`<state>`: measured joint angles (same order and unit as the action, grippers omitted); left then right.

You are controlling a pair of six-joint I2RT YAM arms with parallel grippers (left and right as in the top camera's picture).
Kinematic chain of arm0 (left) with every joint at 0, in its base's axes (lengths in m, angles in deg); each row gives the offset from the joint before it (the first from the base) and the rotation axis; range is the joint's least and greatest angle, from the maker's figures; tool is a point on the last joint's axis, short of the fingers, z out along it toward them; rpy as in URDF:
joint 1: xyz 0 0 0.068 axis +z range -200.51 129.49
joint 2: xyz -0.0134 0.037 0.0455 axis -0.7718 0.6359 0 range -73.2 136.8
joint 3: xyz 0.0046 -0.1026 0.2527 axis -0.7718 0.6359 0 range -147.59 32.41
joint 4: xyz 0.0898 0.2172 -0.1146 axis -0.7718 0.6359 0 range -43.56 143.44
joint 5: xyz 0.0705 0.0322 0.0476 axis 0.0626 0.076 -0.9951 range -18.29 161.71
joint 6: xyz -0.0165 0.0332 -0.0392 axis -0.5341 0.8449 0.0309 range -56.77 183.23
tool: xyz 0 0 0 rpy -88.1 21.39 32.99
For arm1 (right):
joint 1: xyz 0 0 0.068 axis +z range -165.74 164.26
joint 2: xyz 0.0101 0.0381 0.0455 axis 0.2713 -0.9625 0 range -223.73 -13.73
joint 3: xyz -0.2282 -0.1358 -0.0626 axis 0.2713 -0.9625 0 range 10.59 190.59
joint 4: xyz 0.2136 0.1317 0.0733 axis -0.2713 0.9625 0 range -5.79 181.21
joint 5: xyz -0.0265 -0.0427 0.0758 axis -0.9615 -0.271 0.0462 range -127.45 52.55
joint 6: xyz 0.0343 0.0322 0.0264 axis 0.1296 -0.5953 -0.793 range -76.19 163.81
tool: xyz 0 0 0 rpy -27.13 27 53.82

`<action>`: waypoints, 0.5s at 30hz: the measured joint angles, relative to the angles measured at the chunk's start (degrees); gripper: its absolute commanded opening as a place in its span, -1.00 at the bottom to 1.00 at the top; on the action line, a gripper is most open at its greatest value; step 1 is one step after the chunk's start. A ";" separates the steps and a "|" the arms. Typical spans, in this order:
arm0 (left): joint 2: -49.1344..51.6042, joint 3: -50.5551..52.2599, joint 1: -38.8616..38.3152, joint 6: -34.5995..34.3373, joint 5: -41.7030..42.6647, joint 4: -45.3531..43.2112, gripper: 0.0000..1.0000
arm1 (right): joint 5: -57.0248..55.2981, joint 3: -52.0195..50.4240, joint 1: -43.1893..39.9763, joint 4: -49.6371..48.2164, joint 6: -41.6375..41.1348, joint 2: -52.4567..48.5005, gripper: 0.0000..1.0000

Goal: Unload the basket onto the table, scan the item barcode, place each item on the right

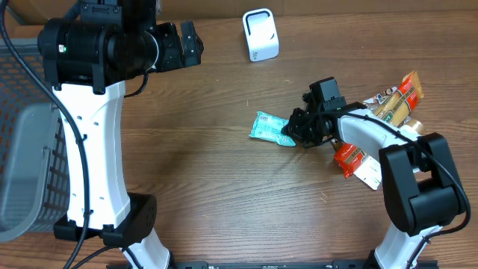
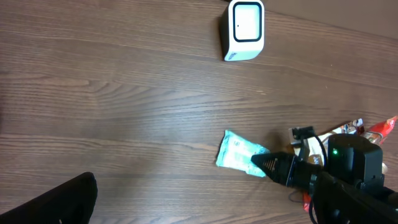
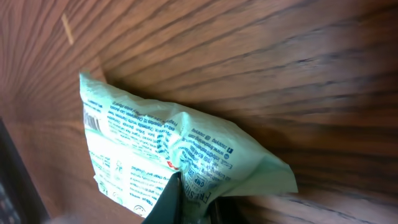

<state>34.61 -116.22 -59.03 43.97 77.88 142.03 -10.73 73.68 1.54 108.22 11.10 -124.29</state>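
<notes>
1. Wood-grain surface (image 1: 224, 194) carries everything noted below.
2. Grey mesh basket (image 1: 22, 134) sits at the 9 o'clock edge of the overhead view.
3. Left fingers (image 1: 187, 46) are at 11 o'clock, raised off the surface and spread wide apart with nothing between them.
4. Right fingers (image 1: 295, 133) are low toward 3 o'clock, closed together and pinching the right end of the teal packet (image 1: 269, 127).
5. Loose pile of snack packets (image 1: 396, 101) lies at 3 o'clock.
6. White scanner (image 1: 261, 34) stands upright at 12 o'clock, well apart from the teal packet.
7. Teal packet lies just right of centre, at 6 o'clock from the scanner. Fine print faces up, and it is crumpled at the grip.
</notes>
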 measured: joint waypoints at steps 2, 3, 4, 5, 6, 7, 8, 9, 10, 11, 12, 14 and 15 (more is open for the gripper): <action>0.00 0.00 0.00 0.00 0.00 0.00 0.99 | 1.77 0.02 0.02 1.29 3.06 0.00 -0.93; 0.00 0.00 0.00 0.00 0.00 0.00 0.99 | 2.67 0.28 0.02 2.60 4.70 0.02 -0.93; 0.00 0.00 0.00 0.00 0.00 -0.02 0.99 | 3.37 0.66 0.02 4.02 6.36 0.02 -0.93; 0.00 0.00 0.00 0.00 0.00 0.00 0.99 | 3.96 1.36 0.02 6.10 8.26 0.04 -0.93; 0.00 0.00 0.00 0.00 0.00 -0.02 0.99 | 4.33 2.08 0.02 8.00 9.88 0.26 -0.93; 0.00 0.00 0.00 0.00 -0.02 -0.02 0.99 | 4.68 3.34 0.02 10.73 11.82 0.59 -0.93; 0.00 0.00 0.00 0.00 0.00 -0.02 0.99 | 4.85 4.52 0.02 13.00 13.40 1.09 -0.93; 0.00 0.00 0.00 0.00 0.00 -0.02 0.99 | 5.07 6.36 0.02 15.61 15.23 1.86 -0.93; 0.00 0.00 0.00 0.00 -0.02 -0.02 0.99 | 5.20 8.13 0.02 17.66 16.74 2.71 -0.93; 0.00 0.00 0.00 0.00 -0.02 -0.02 0.99 | 5.42 10.47 0.02 20.06 18.51 3.82 -0.93; 0.00 0.00 0.00 0.00 0.00 -0.02 0.99 | 5.57 13.05 0.02 22.51 20.46 5.11 -0.93; 0.00 0.00 0.00 0.00 0.00 0.00 0.99 | 5.90 17.86 0.02 26.88 23.82 7.74 -0.93; 0.00 0.00 0.00 0.00 0.00 0.00 0.99 | 6.05 20.33 0.02 28.85 25.64 9.29 -0.93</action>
<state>34.61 -116.22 -59.03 43.97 77.88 142.03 -4.68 94.01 1.56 137.08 36.74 -115.00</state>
